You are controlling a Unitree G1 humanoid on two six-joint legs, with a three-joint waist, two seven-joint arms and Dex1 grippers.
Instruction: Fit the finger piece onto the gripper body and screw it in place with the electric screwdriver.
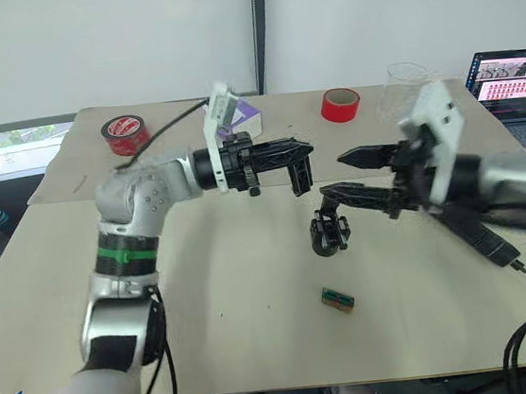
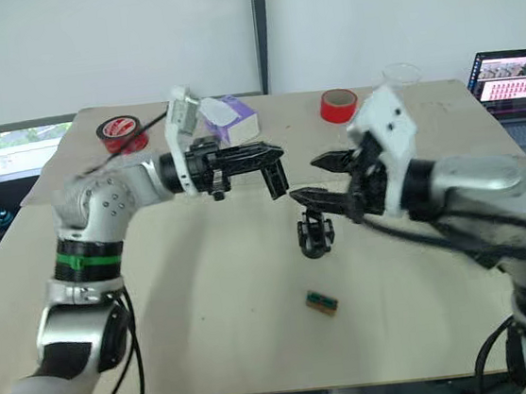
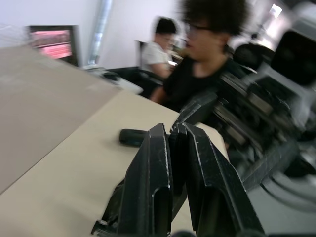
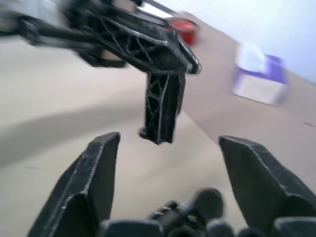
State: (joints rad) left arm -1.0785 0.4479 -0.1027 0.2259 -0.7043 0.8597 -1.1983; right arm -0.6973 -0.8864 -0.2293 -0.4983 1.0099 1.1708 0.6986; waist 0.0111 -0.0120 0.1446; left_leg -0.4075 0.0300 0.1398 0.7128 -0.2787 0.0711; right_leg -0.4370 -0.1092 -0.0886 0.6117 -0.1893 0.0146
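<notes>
Handover stage: left end effector [image 1: 301,181], fingers together, dangles the small black tapered finger piece [image 4: 162,111] above the chunky black gripper body [image 1: 329,232] on the beige tabletop [image 1: 236,295], right end effector [image 1: 332,175] spread alongside; transfer to the right end effector presumably follows.

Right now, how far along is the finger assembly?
Done: the finger piece is picked up and hangs from the left gripper, jaws shut on it. In hand: the right gripper is open beside the finger piece, well above the gripper body, which sits on the table. Left: fitting and screwing. The electric screwdriver lies on the table by the right arm.
</notes>
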